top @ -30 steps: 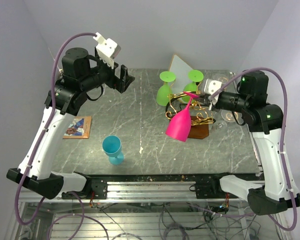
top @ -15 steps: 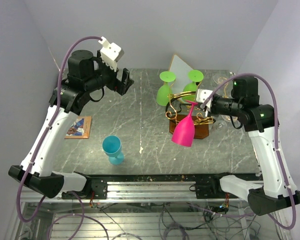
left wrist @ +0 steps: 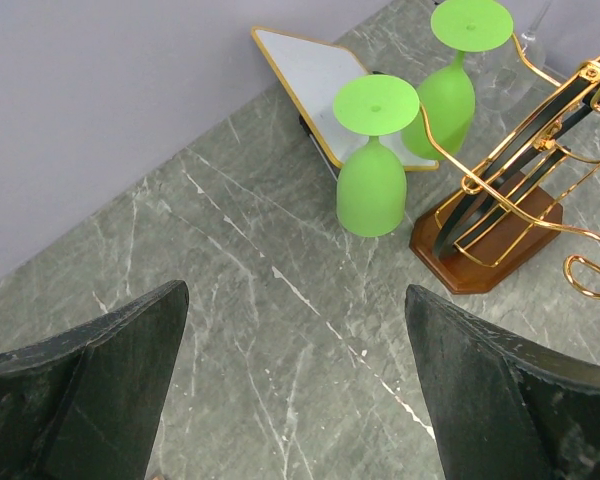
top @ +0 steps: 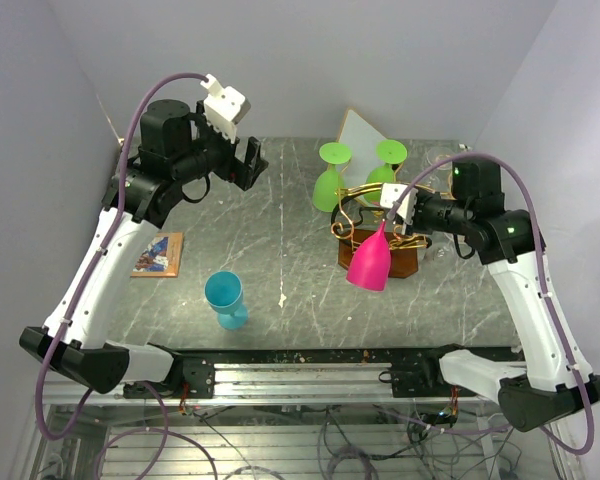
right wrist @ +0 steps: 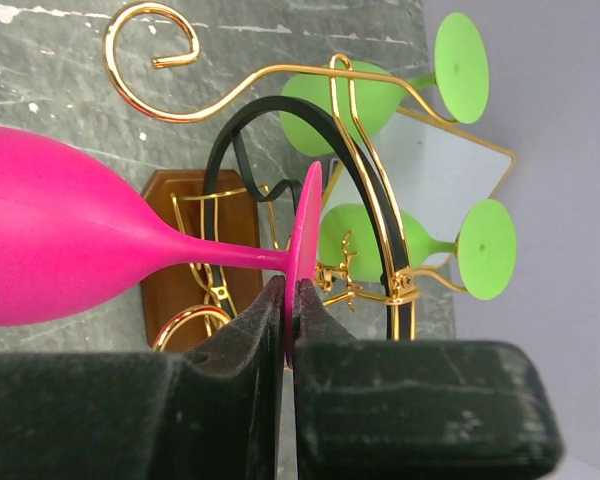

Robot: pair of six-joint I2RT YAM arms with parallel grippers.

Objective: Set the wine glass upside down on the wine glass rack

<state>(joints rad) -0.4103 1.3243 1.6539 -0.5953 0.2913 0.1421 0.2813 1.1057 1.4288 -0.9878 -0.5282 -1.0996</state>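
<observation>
A pink wine glass [top: 369, 262] hangs bowl-down just in front of the wine glass rack [top: 382, 228], a gold wire stand on a brown wooden base. My right gripper [top: 392, 212] is shut on the thin edge of the glass's foot. In the right wrist view the pink wine glass [right wrist: 70, 250] lies sideways, its foot pinched in my right gripper [right wrist: 292, 290], with the rack [right wrist: 365, 180] right behind. Two green glasses [top: 330, 180] [top: 386, 162] hang upside down on the rack's far side. My left gripper [top: 248, 160] hovers open and empty at the back left, also seen in its own wrist view [left wrist: 295, 290].
A teal glass [top: 225, 298] stands on the marble table near the front left. A small picture card [top: 157, 253] lies at the left edge. A white gold-edged diamond panel [top: 360, 130] leans at the back wall. A clear glass [left wrist: 500, 80] hangs upside down on the rack.
My right gripper has moved down and slightly nearer with the pink glass, whose bowl swung from a slant to hanging almost straight down. The left arm shifted slightly at the back.
</observation>
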